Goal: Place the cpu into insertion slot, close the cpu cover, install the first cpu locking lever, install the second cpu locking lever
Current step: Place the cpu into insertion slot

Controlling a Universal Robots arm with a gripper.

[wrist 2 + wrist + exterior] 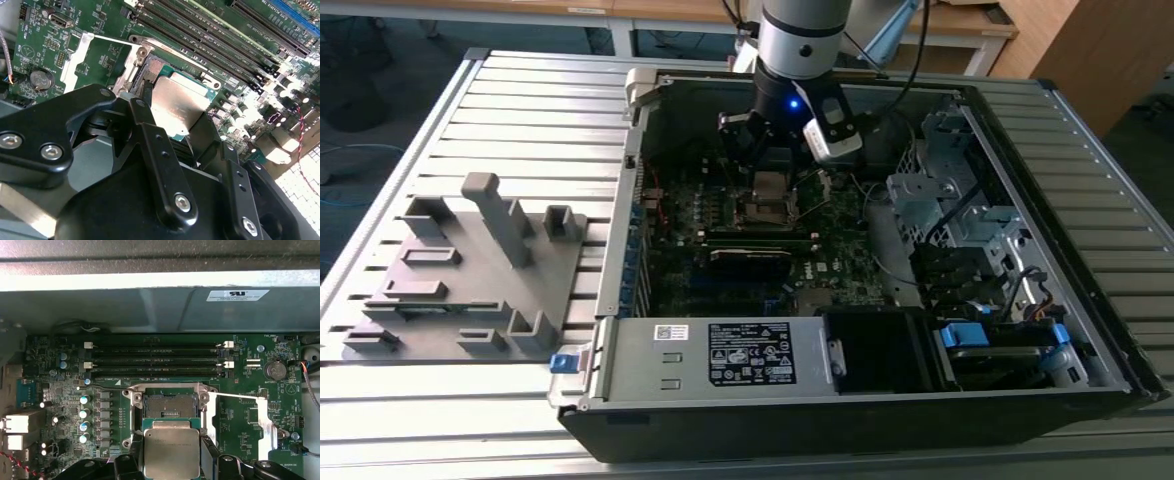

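End effector (172,464) grips cpu (171,447) just beside insertion slot (169,407).

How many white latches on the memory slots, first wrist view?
4. Two white latches sit at the memory slots' end nearer the blue capacitors; two at the end nearer the coin battery. Dark latches, if any, may be hidden.

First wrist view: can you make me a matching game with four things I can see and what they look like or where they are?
Things:
1. cpu
2. insertion slot
3. memory slots
4. coin battery

Descriptions:
A. long and black, with white clips
B. round and silvery
C. held by the gripper
D. square, with a dark empty middle

Pairs: 1-C, 2-D, 3-A, 4-B
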